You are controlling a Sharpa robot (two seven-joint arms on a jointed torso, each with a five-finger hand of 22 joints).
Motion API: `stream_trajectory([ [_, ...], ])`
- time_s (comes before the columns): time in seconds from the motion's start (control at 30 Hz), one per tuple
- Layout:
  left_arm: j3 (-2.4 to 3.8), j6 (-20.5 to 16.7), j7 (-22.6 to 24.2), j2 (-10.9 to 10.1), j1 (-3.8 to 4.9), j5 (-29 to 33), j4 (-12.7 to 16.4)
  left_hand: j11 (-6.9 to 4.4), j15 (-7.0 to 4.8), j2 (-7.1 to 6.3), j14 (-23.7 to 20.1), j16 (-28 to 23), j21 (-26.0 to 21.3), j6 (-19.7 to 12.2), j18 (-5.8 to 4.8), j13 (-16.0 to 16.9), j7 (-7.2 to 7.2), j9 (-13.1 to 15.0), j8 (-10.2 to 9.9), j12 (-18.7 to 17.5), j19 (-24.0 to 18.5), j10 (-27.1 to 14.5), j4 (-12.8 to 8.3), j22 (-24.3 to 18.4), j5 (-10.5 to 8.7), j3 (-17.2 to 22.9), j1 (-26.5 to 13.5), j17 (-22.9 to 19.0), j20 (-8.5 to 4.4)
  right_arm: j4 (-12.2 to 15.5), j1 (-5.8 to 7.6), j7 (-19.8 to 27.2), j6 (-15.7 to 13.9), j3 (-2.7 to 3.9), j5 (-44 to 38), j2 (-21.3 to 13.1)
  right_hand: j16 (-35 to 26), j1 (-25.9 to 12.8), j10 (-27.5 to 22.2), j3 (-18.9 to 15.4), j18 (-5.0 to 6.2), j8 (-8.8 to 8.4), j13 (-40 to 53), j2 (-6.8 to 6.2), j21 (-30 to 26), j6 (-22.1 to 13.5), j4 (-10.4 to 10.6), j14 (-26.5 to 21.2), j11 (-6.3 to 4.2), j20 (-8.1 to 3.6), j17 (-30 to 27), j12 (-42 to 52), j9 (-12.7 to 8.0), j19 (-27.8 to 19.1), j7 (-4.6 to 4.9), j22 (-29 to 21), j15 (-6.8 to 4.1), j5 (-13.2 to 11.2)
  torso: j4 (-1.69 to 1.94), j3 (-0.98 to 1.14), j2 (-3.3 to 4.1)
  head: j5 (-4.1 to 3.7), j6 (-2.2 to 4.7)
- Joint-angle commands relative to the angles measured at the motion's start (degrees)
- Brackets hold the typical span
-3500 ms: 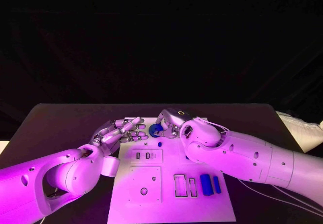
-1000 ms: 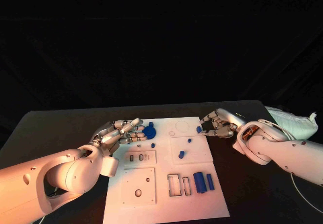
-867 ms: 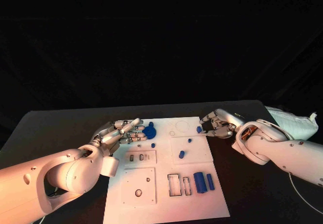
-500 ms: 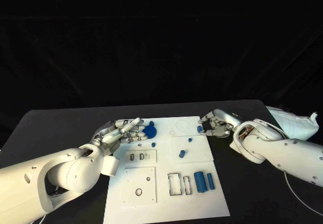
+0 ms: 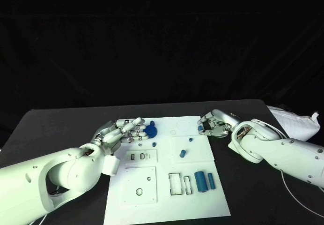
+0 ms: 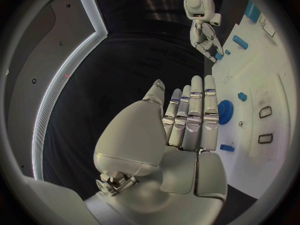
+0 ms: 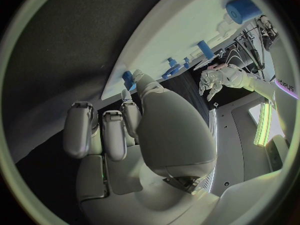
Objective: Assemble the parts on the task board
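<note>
You have no brand, label or readable writing on the task board or the parts. The board lies lengthwise in the middle of the black table.

Your right hand sits at the board's far right edge with its fingers curled in; a small blue part shows at its fingertips, apparently pinched, though the head view is too small to be sure. In the right wrist view the same part sits by the thumb tip at the board's edge.

Your left hand hovers released at the board's left edge, fingers straight and close together, just beside the blue gear.

Two blue cylinders lie side by side near the right edge, beside the rectangular slots.

Against half a second ago, the right hand has edged slightly inward toward the board; the left hand and loose parts lie as before.
</note>
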Motion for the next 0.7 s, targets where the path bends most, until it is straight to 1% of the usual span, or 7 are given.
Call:
stream_trajectory([
  [0.03, 0.03, 1.2, 0.2, 0.1, 0.01, 0.0, 0.1, -0.06, -0.06, 0.02, -0.4, -0.4, -0.4, -0.2, 0.62, 0.0, 0.02, 0.1, -0.4, -0.2, -0.1, -0.2, -0.4, -0.1, 0.25, 0.0, 0.7, 0.1, 0.29, -0.1, -0.1, -0.1, 1.1, 0.02, -0.2, 0.2, 0.3, 0.0, 0.4, 0.5, -0.6, 0.36, 2.2, 0.49, 0.5, 0.4, 0.0, 4.8, -0.08, -0.02, 8.5, 0.3, 0.1, 0.3, -0.01, 0.2, 0.16, 0.2, -0.02, 0.02, 0.02, 0.0, -0.03],
  [0.17, 0.03, 1.2, 0.2, 0.1, 0.01, 0.0, 0.1, -0.06, -0.06, 0.02, -0.4, -0.4, -0.4, -0.2, 0.62, 0.0, 0.02, 0.1, -0.4, -0.2, -0.1, -0.2, -0.4, -0.1, 0.25, 0.0, 0.7, 0.1, 0.29, -0.2, -0.13, -0.3, 1.4, 0.02, -0.1, 0.3, 0.5, -0.1, 0.5, 0.7, -0.65, 0.43, 2.4, 0.62, 0.7, 0.8, -0.1, 4.9, -0.16, -0.06, 8.7, 0.6, 0.1, 0.3, -0.13, 0.5, 0.11, -0.1, 0.02, 0.01, 0.01, -0.04, -0.12],
  [0.3, 0.03, 1.2, 0.2, 0.1, 0.01, 0.0, 0.0, -0.06, -0.06, 0.02, -0.4, -0.4, -0.4, -0.2, 0.62, 0.0, 0.02, 0.1, -0.4, -0.2, -0.1, -0.2, -0.4, -0.1, 0.25, 0.0, 0.7, 0.1, 0.29, -0.3, -0.15, -0.4, 1.8, 0.02, -0.1, 0.3, 0.6, -0.2, 0.6, 1.0, -0.7, 0.56, 2.7, 0.78, 1.0, 1.6, -0.1, 4.9, -0.3, -0.12, 8.9, 0.9, 0.2, 0.4, -0.31, 0.9, 0.01, -0.3, -0.05, 0.03, 0.01, 0.06, -0.16],
  [0.47, 0.03, 1.3, 0.2, 0.1, 0.01, 0.0, 0.0, -0.05, -0.06, 0.02, -0.4, -0.4, -0.4, -0.2, 0.62, 0.0, 0.04, 0.1, -0.4, -0.3, -0.1, -0.3, -0.4, -0.1, 0.25, 0.0, 0.7, 0.1, 0.29, -0.4, -0.17, -0.6, 2.2, 0.02, -0.1, 0.3, 0.8, -0.3, 0.8, 1.3, -0.77, 0.81, 3.0, 1.05, 1.3, 2.6, -0.2, 4.9, -0.53, -0.24, 9.1, 1.4, 0.4, 0.5, -0.62, 1.4, -0.16, -0.6, -0.03, 0.01, 0.01, 0.05, -0.27],
  [0.7, 0.03, 1.4, 0.2, 0.1, 0.01, 0.0, 0.0, -0.04, -0.06, 0.02, -0.4, -0.4, -0.4, -0.2, 0.62, 0.0, 0.05, 0.1, -0.4, -0.3, -0.1, -0.3, -0.5, -0.1, 0.25, 0.0, 0.7, 0.1, 0.29, -0.7, -0.19, -1.1, 2.3, 0.02, 0.1, 0.4, 1.0, -0.6, 1.0, 1.8, -0.83, 1.42, 3.4, 1.79, 1.6, 4.8, -0.2, 5.0, -1.09, -0.55, 9.3, 1.8, 0.7, 0.6, -1.33, 1.9, -0.58, -0.8, 0.03, 0.01, 0.01, -0.01, -0.41],
])
